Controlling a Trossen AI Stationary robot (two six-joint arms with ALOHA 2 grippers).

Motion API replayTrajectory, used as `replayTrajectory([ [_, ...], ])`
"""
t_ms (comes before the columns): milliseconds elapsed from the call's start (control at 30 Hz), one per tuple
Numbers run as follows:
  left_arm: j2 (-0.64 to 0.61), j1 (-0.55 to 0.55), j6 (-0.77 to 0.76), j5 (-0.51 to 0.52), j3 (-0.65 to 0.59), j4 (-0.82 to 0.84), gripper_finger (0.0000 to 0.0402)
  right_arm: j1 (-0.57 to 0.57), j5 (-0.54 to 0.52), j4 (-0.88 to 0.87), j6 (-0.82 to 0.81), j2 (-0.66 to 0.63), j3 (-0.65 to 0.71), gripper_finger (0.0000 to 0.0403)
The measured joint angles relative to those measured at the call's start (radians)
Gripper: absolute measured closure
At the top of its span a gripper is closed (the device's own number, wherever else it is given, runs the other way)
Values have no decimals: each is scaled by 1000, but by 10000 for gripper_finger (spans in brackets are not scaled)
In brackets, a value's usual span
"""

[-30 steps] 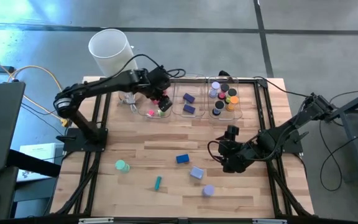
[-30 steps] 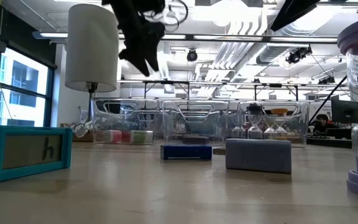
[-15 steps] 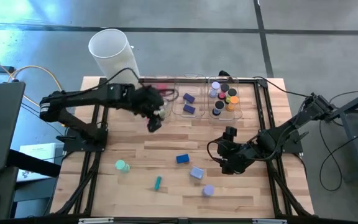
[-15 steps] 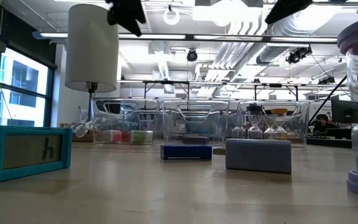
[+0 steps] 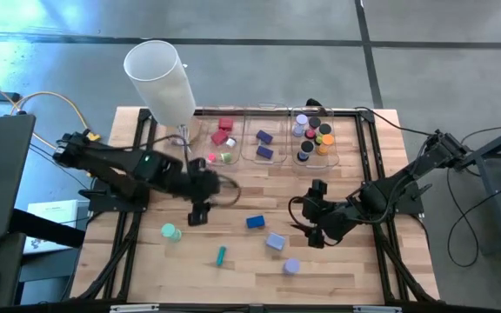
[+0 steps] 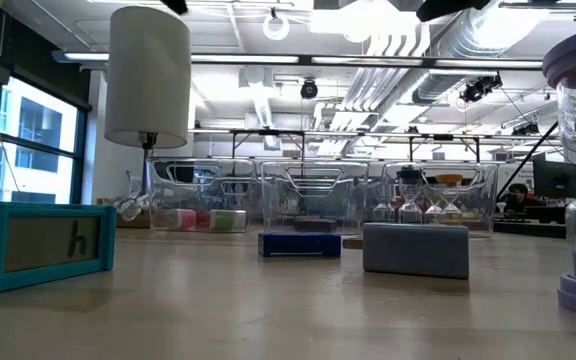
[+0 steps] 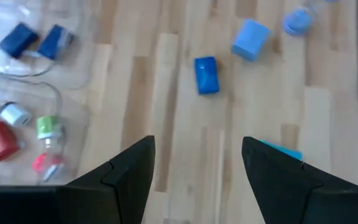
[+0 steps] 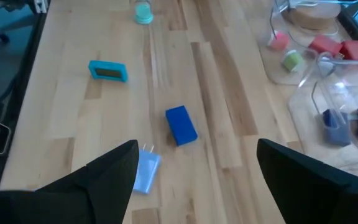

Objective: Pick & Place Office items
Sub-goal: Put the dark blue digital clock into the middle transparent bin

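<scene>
Now your left gripper [image 5: 197, 215] hangs over the bare wood with its fingers [image 7: 129, 171] apart and nothing between them. You see the blue block [image 5: 255, 223] ahead of it, the teal stick [image 5: 221, 255] near it, and the green roll [image 5: 170, 232] just beside it. Your right gripper [image 5: 313, 236] also stands open and empty; the blue block lies in front of it, the pale blue block [image 5: 275, 243] nearer. The clear bins [image 5: 236, 153] hold most of the other pieces.
</scene>
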State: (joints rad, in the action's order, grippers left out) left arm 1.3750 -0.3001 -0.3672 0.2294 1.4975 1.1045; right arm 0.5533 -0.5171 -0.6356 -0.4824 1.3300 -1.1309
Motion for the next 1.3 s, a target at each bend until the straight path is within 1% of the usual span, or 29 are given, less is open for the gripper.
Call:
replayTrajectory([
  [67,0,-41,0,2,0,6,167,0,-1,5,5,0,0,86],
  [133,0,-77,-15,5,0,16,167,-3,-5,31,49,0,1,86],
  [300,0,-152,-114,47,-4,52,167,-15,3,191,170,21,1,86],
  [467,0,-238,-136,88,-23,51,167,-42,67,385,288,95,1,86],
  [633,1,-324,-150,118,-30,39,167,-80,114,504,356,201,1,86],
  [767,1,-384,-150,156,-30,33,167,-115,134,527,351,281,1,86],
  [867,1,-414,-154,167,-30,28,167,-139,136,527,351,332,1,86],
  [933,1,-428,-162,175,-31,11,167,-156,157,530,349,359,1,86],
  [1033,1,-452,-164,230,-31,-18,167,-171,164,529,348,392,1,86],
  [1133,1,-474,-165,275,-31,-30,167,-186,192,530,344,415,0,86],
  [1300,7,-494,-165,280,-31,-63,167,-222,263,528,294,458,0,86],
])
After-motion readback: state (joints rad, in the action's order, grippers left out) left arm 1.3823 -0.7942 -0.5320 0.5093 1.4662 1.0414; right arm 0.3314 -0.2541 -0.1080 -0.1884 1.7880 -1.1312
